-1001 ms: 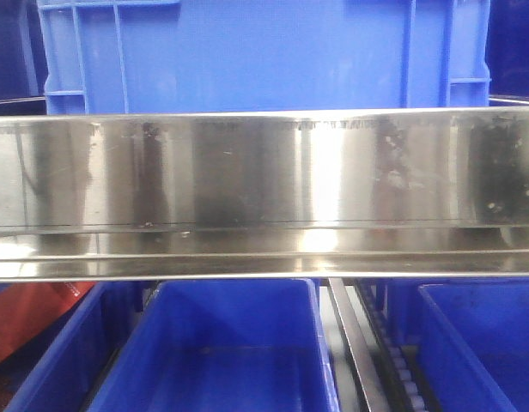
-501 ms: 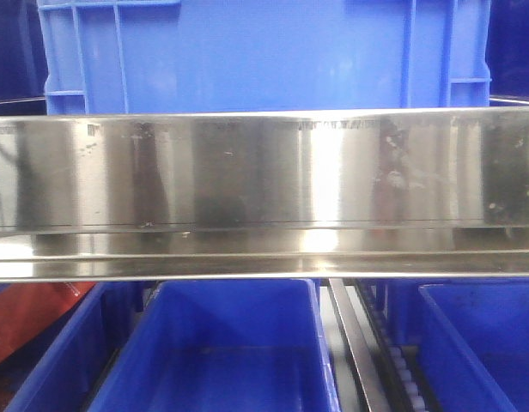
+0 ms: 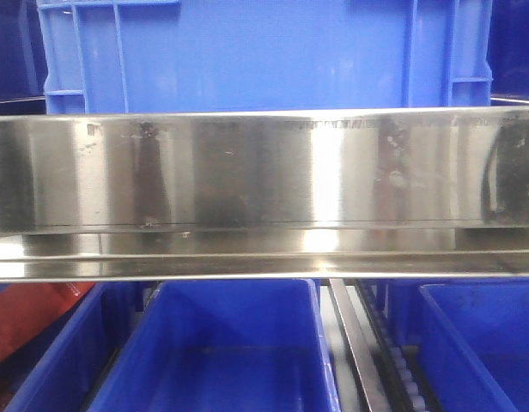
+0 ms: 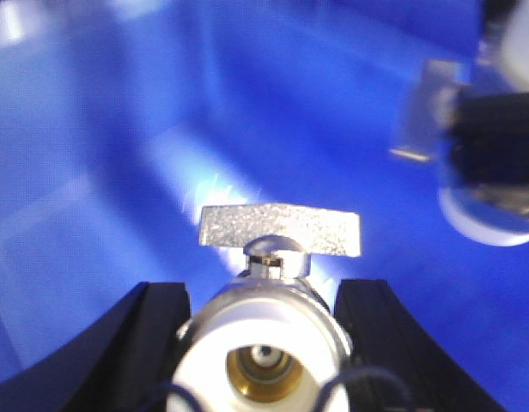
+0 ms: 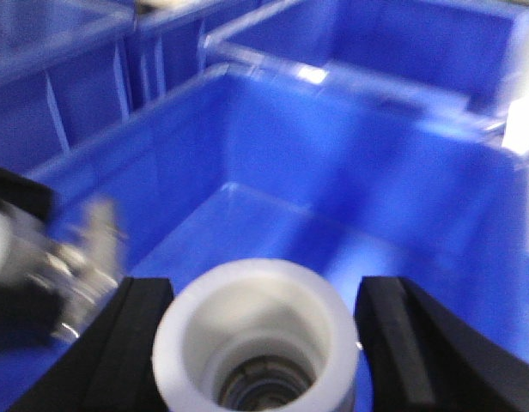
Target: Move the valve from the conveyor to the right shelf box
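Gripping a valve (image 4: 264, 343) by its white-capped body, the left gripper (image 4: 263, 287) is closed on it. The brass bore faces the camera and the flat silvery handle (image 4: 280, 230) stands at 12 o'clock. It hangs inside a blue box (image 4: 118, 172). The right gripper (image 5: 266, 287) is closed too, on a second valve (image 5: 256, 335), white end up, over the same blue interior. Each wrist view catches the other arm, blurred — at 2 o'clock from the left, 9 o'clock from the right. Out front, a steel rail (image 3: 264, 172) crosses between blue crates (image 3: 221, 352).
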`<state>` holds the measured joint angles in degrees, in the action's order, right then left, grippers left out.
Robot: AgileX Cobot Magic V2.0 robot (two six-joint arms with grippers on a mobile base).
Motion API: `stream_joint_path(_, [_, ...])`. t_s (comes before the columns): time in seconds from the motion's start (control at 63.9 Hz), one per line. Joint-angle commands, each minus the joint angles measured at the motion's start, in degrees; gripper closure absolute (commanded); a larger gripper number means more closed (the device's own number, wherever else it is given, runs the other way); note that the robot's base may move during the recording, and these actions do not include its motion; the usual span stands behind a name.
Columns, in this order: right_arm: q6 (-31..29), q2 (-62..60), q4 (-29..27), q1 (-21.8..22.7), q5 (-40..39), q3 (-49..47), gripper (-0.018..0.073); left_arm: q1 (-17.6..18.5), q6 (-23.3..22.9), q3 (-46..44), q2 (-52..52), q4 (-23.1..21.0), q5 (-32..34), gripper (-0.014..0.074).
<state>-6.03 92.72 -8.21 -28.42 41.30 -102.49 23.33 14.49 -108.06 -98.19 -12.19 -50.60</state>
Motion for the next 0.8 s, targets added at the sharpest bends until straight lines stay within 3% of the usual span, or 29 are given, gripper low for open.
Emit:
stream_joint_path(0.0, [-0.11,1.49,0.23,-0.08,-4.35,-1.06,0.0712,0.35,-0.04,-0.89,-1.25,0.42,2.13,0.0707])
stream_joint_path(0.25, [-0.11,6.53,0.23,-0.08,-1.63,-1.06,0.0707,0.35,-0.04,-0.89,-4.62,1.19,0.09,0.0707])
stream_joint_path(0.36, [-0.11,7.64,0.23,-0.08,-0.13,-1.06,0.0624,0.35,-0.04,-0.89,-5.55,1.72,-1.89,0.0677])
stream_joint_path(0.469, [-0.11,7.89,0.23,-0.08,0.90,-1.06,0.0438,0.35,-0.04,-0.89,-6.25,2.06,-4.62,0.0537])
stream_joint_path(0.563, [-0.11,7.70,0.23,-0.08,1.16,-1.06,0.0214,0.35,-0.04,-0.89,-6.39,2.44,-5.77,0.0349])
stream_joint_path(0.673, [-0.11,7.55,0.23,-0.08,1.95,-1.06,0.0019,0.35,-0.04,-0.89,-6.39,2.44,-5.88,0.0148])
stream_joint_path(0.704, [-0.11,7.43,0.23,-0.08,2.24,-1.06,-0.0018,0.35,-0.04,-0.89,-6.39,2.44,-5.72,0.0104])
stream_joint_path(0.782, [-0.11,7.42,0.23,-0.08,3.51,-1.80,-0.0009,0.35,-0.04,-1.24,-6.39,2.44,-5.86,0.0017])
